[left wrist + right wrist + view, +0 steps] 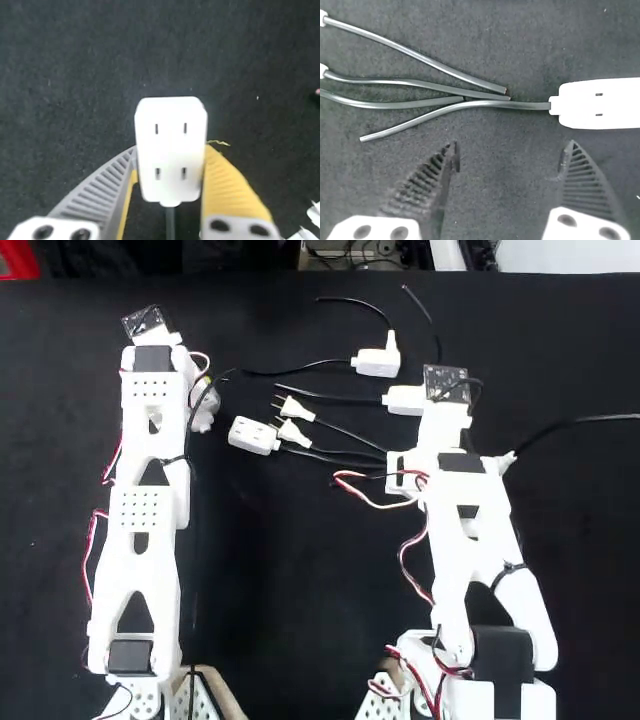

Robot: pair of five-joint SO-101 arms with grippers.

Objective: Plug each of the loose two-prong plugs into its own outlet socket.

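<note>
High view: on the black cloth table (pixel 300 590), two small white two-prong plugs on thin black cords lie loose between the arms. The upper plug (pixel 296 410) lies free. The lower plug (pixel 293 433) has its prongs right at a white rectangular socket block (pixel 253 435) — seated or not, I cannot tell. A flat white socket block (pixel 405 398) lies just beside the right arm (pixel 470 530), with a white adapter (pixel 378 361) near it.

Left wrist view: the left gripper (pixel 170 150) pinches a white two-outlet socket block (pixel 170 125) by its sides between grey and yellow ribbed fingers (pixel 225 185), slots facing the camera.

Right wrist view: the right gripper (pixel 510 150) hangs empty over the cloth, its fingers spread wide. The flat white socket block lies just ahead, beside fanned black cords (pixel 420 85).

The plugs look light and rigid, but their springy cords will likely tug and twist them. The moulded body behind the prongs is the place to grip — not the prongs or cord. A loose socket block would probably slide unless braced.
</note>
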